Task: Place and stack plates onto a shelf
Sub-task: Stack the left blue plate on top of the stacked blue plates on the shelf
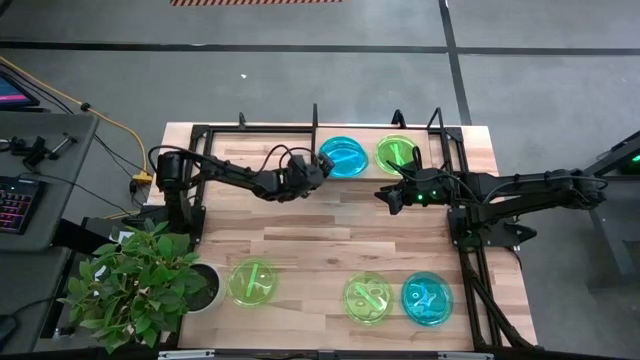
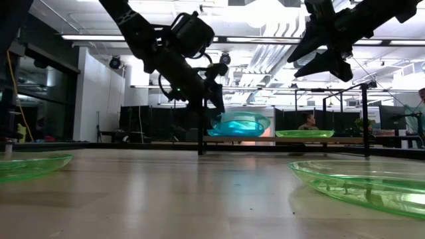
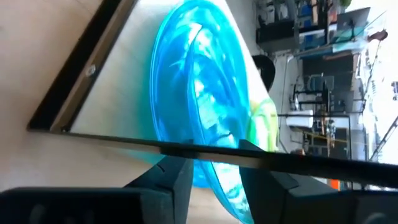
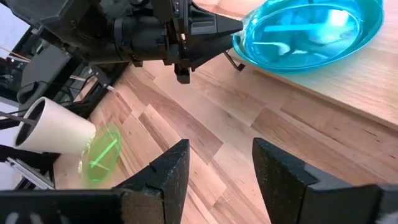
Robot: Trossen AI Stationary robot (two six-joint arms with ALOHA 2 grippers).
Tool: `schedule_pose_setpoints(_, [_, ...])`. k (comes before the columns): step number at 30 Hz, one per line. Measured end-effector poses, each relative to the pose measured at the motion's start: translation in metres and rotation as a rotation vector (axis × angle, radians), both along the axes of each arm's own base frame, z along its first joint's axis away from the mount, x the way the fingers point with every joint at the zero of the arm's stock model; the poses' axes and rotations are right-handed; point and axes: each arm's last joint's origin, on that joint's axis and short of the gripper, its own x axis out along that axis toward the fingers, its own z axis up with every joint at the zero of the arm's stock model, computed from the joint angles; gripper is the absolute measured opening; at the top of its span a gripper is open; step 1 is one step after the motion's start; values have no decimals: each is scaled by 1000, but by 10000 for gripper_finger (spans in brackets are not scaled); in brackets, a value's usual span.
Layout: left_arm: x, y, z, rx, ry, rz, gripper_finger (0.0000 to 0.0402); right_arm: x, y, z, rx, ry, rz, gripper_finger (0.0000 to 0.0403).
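On the near part of the wooden tabletop [image 1: 320, 240] lie three thin, translucent plastic plates: a lime-green plate [image 1: 252, 281] at left, another green plate [image 1: 368, 297] and a cyan-blue plate [image 1: 427, 298] at right. They look light, stiff and slippery, best pinched at the rim. Farther off, the right tool [image 1: 384, 196] hovers, jaws apart and empty. The left tool [image 1: 322, 169] sits at the rim of the cyan stack [image 1: 344, 157] on the black rod shelf [image 1: 205, 131]; its jaws stand parted, contact unclear. How many plates are in that stack and in the far green one [image 1: 397, 154] is hard to tell.
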Motion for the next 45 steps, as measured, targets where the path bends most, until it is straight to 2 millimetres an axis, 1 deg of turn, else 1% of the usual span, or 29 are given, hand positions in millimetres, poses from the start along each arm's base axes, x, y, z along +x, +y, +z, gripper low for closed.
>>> schedule_pose_setpoints(6, [3, -3, -1, -142, -72, -81, 120, 0, 0, 0, 0, 0, 0, 161])
schedule_pose_setpoints(11, [3, -5, -1, -251, -145, -63, 120, 0, 0, 0, 0, 0, 0, 161])
schedule_pose_setpoints(17, [4, 1, 2, -265, -202, -37, 120, 0, 0, 0, 2, -1, -1, 161])
schedule_pose_setpoints(22, [6, 9, 8, -273, -296, -13, 120, 0, 0, 0, 2, 0, -1, 161])
schedule_pose_setpoints(28, [4, 15, 7, -232, -244, -38, 118, 0, 0, 0, 2, -1, -1, 161])
schedule_pose_setpoints(34, [3, 17, 7, -144, -164, -100, 117, 0, 0, 0, 2, -1, -1, 161])
schedule_pose_setpoints(39, [3, 17, 7, -140, -154, -118, 117, 0, 0, 0, 0, 0, 0, 161])
schedule_pose_setpoints(42, [3, 17, 5, -121, -115, -153, 117, 0, 0, 0, 0, 0, 0, 161])
schedule_pose_setpoints(45, [1, 16, 1, -146, -78, -144, 117, 0, 0, 0, 0, 0, 0, 161])
